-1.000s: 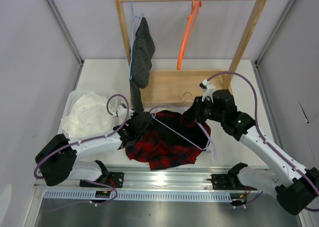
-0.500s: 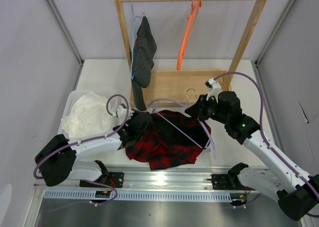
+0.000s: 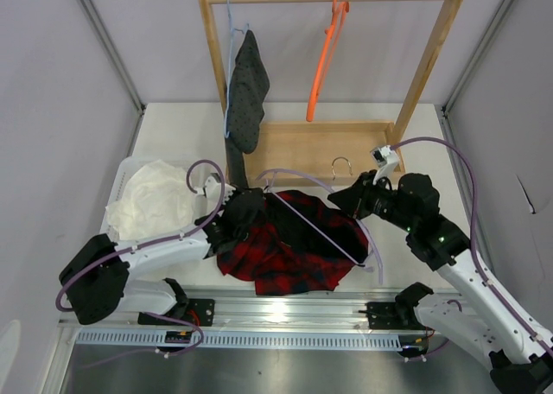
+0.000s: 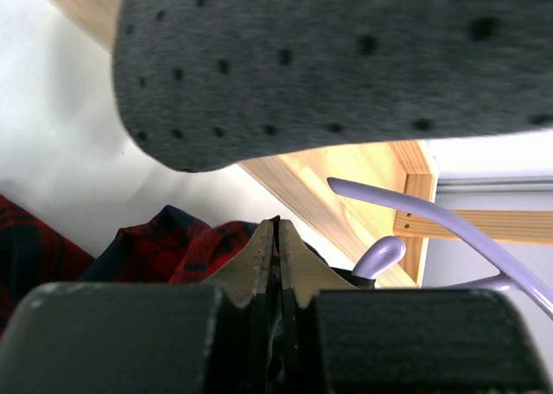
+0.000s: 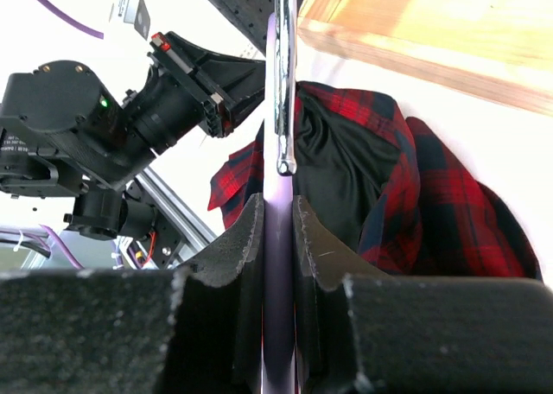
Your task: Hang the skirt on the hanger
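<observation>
The red-and-black plaid skirt (image 3: 285,251) lies crumpled on the table between the arms. The lilac hanger (image 3: 315,229) lies slanted across it, its metal hook (image 3: 341,163) pointing at the wooden rack. My right gripper (image 3: 347,200) is shut on the hanger's neck (image 5: 278,212) just below the hook (image 5: 283,74), with the skirt (image 5: 415,187) beyond it. My left gripper (image 3: 237,223) is shut on the skirt's upper left edge. In the left wrist view its fingertips (image 4: 276,228) are pressed together over the skirt (image 4: 164,247), and a hanger arm (image 4: 449,230) passes on the right.
A wooden clothes rack (image 3: 320,148) stands at the back. It carries an orange hanger (image 3: 327,57) and a light blue hanger with a dark grey dotted garment (image 3: 246,92), which hangs close over the left wrist (image 4: 328,57). A white cloth (image 3: 155,200) lies at the left.
My right arm has drawn back to the right, and the hanger and its hook have shifted right with it. The left gripper has stayed at the skirt's edge.
</observation>
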